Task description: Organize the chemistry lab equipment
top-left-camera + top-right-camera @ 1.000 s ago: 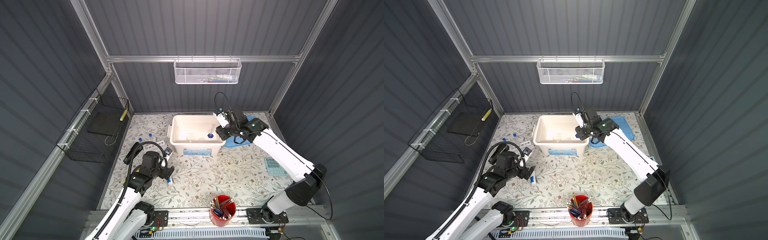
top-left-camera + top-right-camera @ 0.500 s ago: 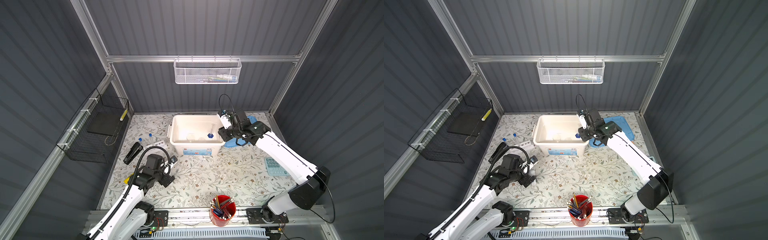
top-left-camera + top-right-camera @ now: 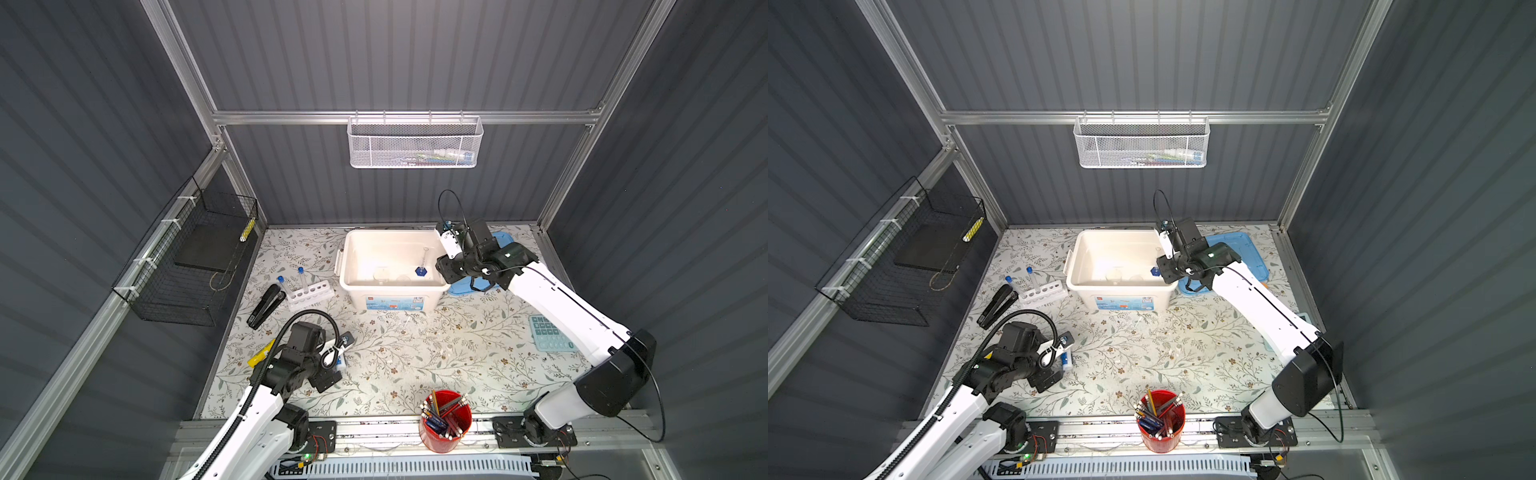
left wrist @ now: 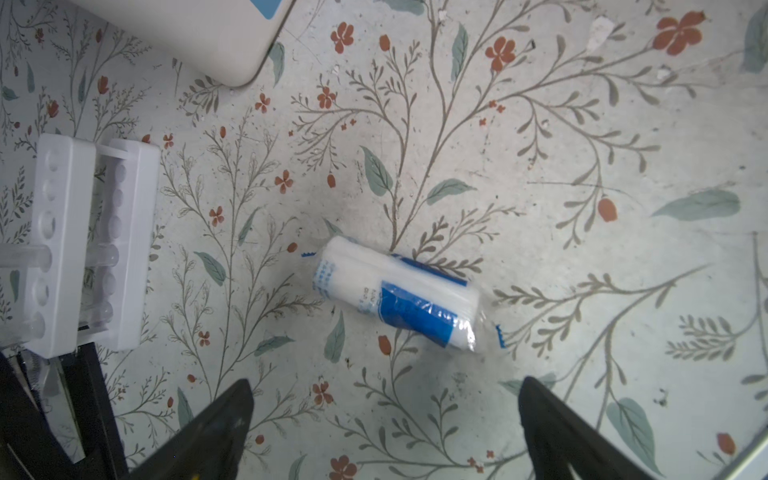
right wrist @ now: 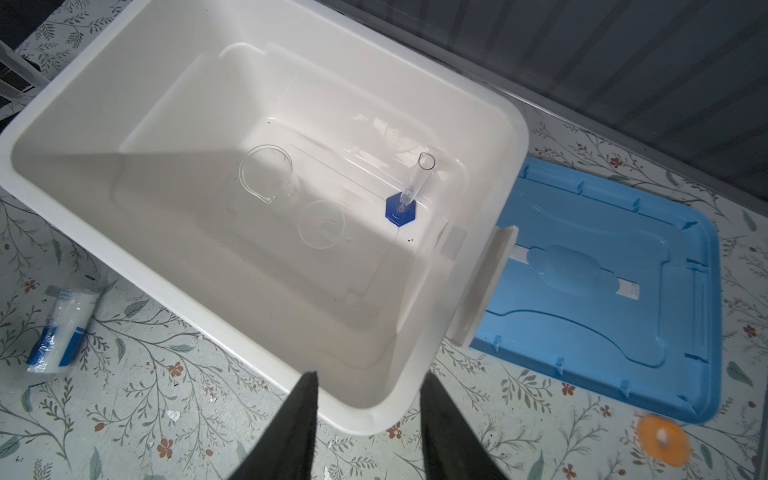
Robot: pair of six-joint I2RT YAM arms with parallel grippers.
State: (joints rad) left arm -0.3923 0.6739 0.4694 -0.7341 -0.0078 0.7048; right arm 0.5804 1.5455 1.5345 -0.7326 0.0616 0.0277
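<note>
A slim measuring cylinder (image 5: 401, 205) with a blue hexagonal foot stands upright in the white bin (image 5: 478, 104), near its right wall, and shows in both top views (image 3: 422, 266). A clear beaker (image 5: 266, 174) and a round clear glass piece (image 5: 322, 224) lie beside it. My right gripper (image 5: 370, 376) hangs open and empty above the bin's right front corner (image 3: 444, 270). Two blue-capped tubes (image 3: 300, 272) stand in a white rack (image 3: 309, 293). My left gripper (image 4: 384, 384) is wide open above a white and blue wrapped roll (image 4: 399, 295), holding nothing (image 3: 338, 359).
The blue lid (image 3: 498, 241) lies right of the bin. A black stapler (image 3: 266, 305) sits by the rack (image 4: 62, 249). A pale blue calculator (image 3: 550, 334) is at the right, and a red pencil cup (image 3: 446, 419) at the front edge. An orange disc (image 5: 663, 440) lies near the lid.
My right gripper has hardly moved and is still above the bin's corner; the cylinder stays standing inside. The left gripper has turned and shifted slightly above the roll.
</note>
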